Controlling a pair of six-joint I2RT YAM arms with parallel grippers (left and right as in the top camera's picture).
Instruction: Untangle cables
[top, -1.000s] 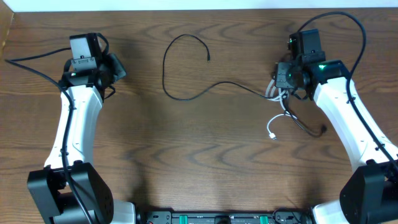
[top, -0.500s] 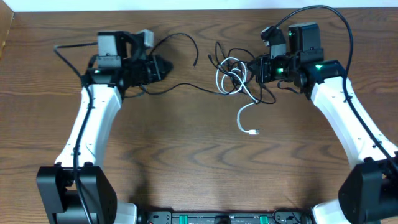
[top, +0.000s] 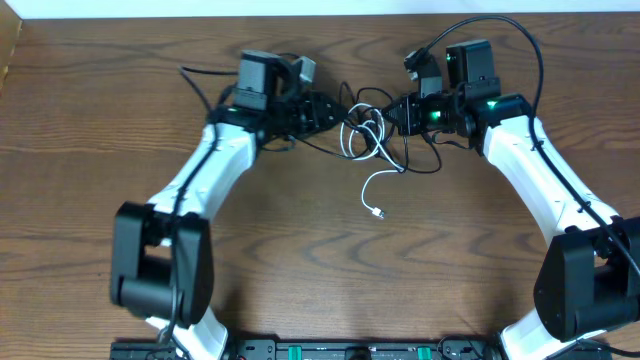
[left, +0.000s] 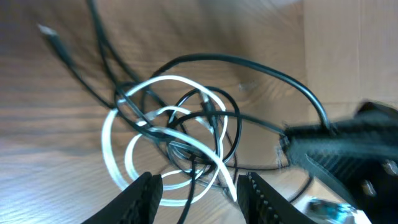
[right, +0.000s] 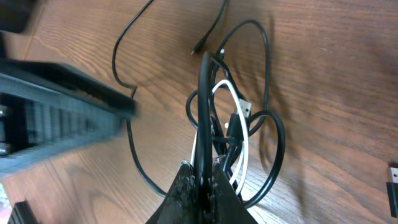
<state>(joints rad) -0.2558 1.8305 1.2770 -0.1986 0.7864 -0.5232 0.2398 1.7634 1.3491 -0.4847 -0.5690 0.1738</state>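
The cables hang bunched as one knot above the table between my two grippers. The white cable coils in loops through the black cable. Its tail runs toward me to a small plug. My left gripper is at the knot's left edge. In the left wrist view it stands open, with a black strand passing loosely between its fingers. My right gripper is at the knot's right edge. In the right wrist view it is shut on a black strand, with white loops just beyond.
The wooden table ends at its far edge just behind both arms. A thick black arm wire arcs above the right wrist. The two grippers point at each other a short way apart.
Both grippers have moved inward to the middle. The cables, spread out across the table a second ago, are now bunched in a knot. My left gripper has gone from shut to open.
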